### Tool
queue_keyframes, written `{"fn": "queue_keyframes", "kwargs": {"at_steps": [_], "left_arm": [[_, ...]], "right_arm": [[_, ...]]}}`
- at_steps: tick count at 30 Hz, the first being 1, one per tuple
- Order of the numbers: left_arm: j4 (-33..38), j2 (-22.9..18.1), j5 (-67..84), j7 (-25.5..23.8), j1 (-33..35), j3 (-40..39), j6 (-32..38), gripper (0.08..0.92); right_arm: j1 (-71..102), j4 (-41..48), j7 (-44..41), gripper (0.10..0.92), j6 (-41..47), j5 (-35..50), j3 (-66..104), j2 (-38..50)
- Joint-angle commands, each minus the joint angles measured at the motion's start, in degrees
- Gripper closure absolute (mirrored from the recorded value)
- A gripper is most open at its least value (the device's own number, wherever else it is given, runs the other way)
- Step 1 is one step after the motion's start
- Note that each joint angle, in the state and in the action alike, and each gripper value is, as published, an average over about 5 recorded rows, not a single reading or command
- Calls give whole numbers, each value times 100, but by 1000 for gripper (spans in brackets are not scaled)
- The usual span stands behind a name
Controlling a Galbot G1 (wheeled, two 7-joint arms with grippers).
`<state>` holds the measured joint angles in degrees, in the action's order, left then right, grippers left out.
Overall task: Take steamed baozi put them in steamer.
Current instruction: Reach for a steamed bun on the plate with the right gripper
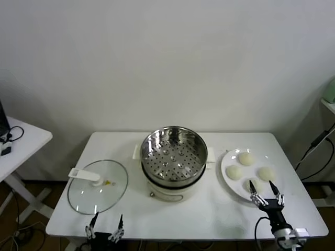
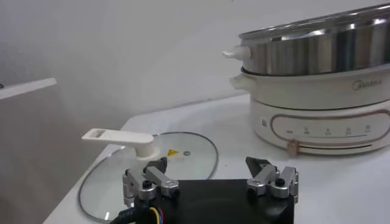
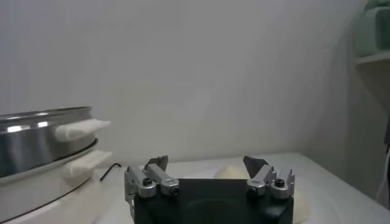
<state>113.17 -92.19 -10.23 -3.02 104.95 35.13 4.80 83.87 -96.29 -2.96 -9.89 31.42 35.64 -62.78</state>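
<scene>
Several cream-white baozi sit on a white plate (image 1: 228, 182) at the table's right: one at the back (image 1: 246, 158), one on the left (image 1: 233, 171), one on the right (image 1: 266, 173), and one at the front (image 1: 251, 184) partly behind my right gripper. The steel steamer (image 1: 173, 150) with its perforated floor stands empty on the cream cooker base (image 1: 170, 192) at the table's middle. My right gripper (image 1: 263, 187) is open, just in front of the plate; a baozi (image 3: 234, 173) shows beyond its fingers. My left gripper (image 1: 106, 223) is open at the front left edge, near the lid.
A glass lid (image 1: 98, 185) with a white handle (image 1: 84, 175) lies flat left of the steamer, also in the left wrist view (image 2: 152, 161). A second white table (image 1: 21, 138) stands far left. Cables hang at the right past the table edge.
</scene>
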Motion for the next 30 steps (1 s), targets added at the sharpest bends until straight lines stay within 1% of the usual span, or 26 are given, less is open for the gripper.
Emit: {"fn": "queue_keyframes", "kwargs": {"at_steps": [1,4,10,15,19,24,30], "left_arm": [[-6,-46,-3,0,2,-3,5,177],[-3,-46,-7,1,4,-9,9,177],[-18,-35,3,5,-8,-5,17,177],[-41,-30,14,9,-26,-10,22,177],[-70,-20,19,9,-55,-10,25,177],[-98,7,27,9,-78,-10,25,177],[-67,56,72,8,-79,16,14,177]], "right_arm": [[-491,-18,298,203,662,-69,44,129],[-936,109,347,203,1027,-80,-14,301],[-1908,461,326,203,2137,-219,-457,873],[-2807,936,-135,203,2721,-647,-1170,1430],[-3512,1312,-883,203,3016,-1254,-1850,1946],[-4159,1500,-2170,203,3448,-2140,-2491,2559],[-4901,1752,-3579,203,3000,-3101,-3364,3140]]}}
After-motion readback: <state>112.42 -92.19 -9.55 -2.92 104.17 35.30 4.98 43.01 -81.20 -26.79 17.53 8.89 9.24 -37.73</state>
